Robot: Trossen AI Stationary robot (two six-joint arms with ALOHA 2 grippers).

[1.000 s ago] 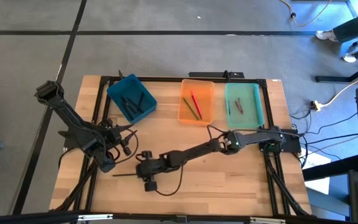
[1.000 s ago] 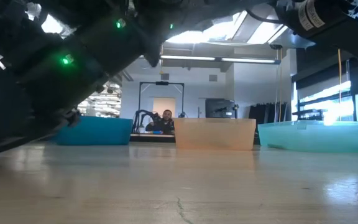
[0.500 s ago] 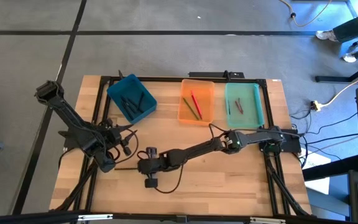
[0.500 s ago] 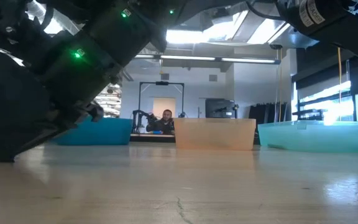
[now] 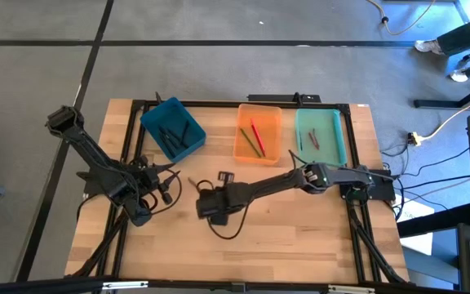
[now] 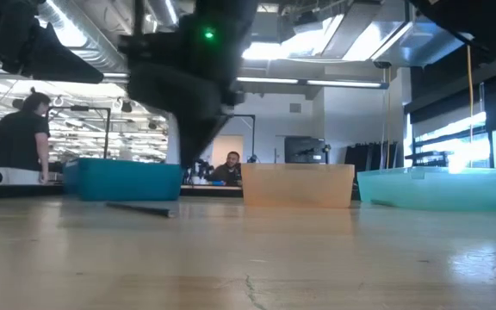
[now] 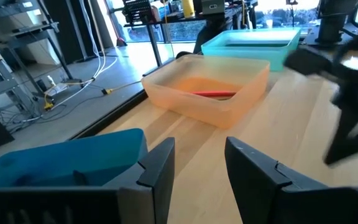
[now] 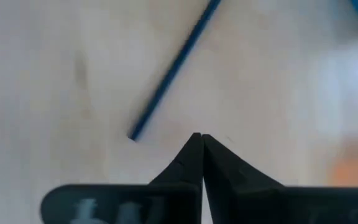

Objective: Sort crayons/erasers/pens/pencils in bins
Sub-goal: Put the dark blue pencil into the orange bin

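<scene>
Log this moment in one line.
right gripper: shut, empty | pencil: on table, ungripped | left gripper: open, waiting

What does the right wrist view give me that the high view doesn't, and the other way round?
Right wrist only: the right gripper is shut on nothing, with a thin dark stick lying loose just ahead of its tips.
High only: the whole of the dark teal-blue plastic bin, translucent orange bin and light mint green bin, with sticks in each, and the left arm waiting at the table's left.
Both: the right arm's end over the wooden table.
</scene>
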